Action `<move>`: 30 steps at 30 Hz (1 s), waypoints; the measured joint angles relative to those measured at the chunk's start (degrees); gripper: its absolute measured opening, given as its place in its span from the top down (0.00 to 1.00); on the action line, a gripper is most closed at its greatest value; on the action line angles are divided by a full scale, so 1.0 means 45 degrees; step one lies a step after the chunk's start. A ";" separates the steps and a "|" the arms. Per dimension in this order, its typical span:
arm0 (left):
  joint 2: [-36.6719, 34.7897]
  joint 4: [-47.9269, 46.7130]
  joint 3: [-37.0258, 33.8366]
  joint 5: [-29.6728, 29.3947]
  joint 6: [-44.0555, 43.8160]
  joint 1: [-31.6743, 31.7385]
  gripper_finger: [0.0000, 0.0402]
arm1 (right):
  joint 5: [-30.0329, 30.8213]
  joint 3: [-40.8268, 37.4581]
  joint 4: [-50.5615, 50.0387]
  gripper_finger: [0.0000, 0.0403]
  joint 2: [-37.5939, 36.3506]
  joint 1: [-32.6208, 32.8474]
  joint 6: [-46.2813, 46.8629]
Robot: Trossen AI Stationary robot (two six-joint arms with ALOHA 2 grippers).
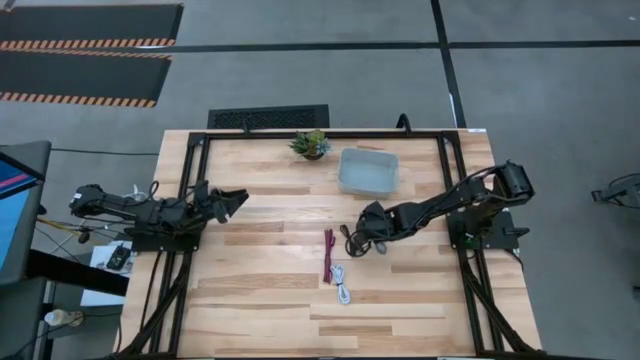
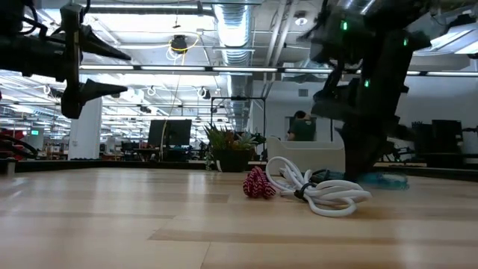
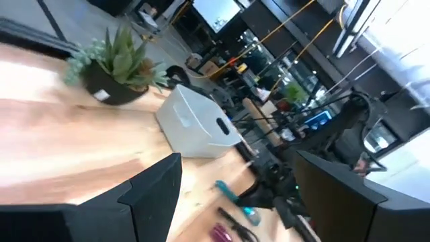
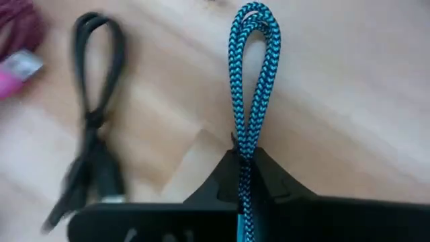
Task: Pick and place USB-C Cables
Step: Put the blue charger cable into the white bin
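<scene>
My right gripper [image 1: 366,230] is low over the table's middle and shut on the teal cable [image 4: 254,81]. The black cable [image 4: 94,128] lies just beside it on the wood. The maroon-red cable [image 1: 327,255] rests flat closer to the near edge. The white cable [image 1: 342,284] is coiled just beyond the maroon one, nearer still. In the low view the maroon bundle [image 2: 259,183] and the white coil [image 2: 317,193] lie in front of the right arm. My left gripper [image 1: 235,200] hovers open over the table's left part, away from all cables. My right gripper pinches the teal cable between its two fingers, at the doubled strands [image 4: 243,151] below the looped end. The fingers lie along the bundle, and the loop [image 4: 255,20] sticks out past the fingertips. Whether the loop rests on the wood or hangs just above it, I cannot tell.
A translucent bin [image 1: 345,172] stands toward the far edge, right of centre. A small potted plant [image 1: 311,144] sits to the bin's left by the far edge. The black frame rails [image 1: 190,190] run along the table's left and right sides. Bare wood lies along the near edge.
</scene>
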 joint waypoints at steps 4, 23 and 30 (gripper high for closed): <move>0.0174 0.1702 0.0004 0.0648 0.0194 -0.0002 0.32 | 0.0394 0.0981 0.0227 0.98 -0.0783 0.0025 -0.1239; 0.8027 0.3710 0.5460 0.4103 0.7766 0.0914 0.32 | 0.1134 0.2542 0.7523 0.98 -0.1773 -0.0434 -0.7491; 1.1779 0.5792 0.7355 0.5269 1.0596 0.0913 0.32 | 0.1450 0.2552 1.0714 0.97 -0.1642 -0.0519 -0.9501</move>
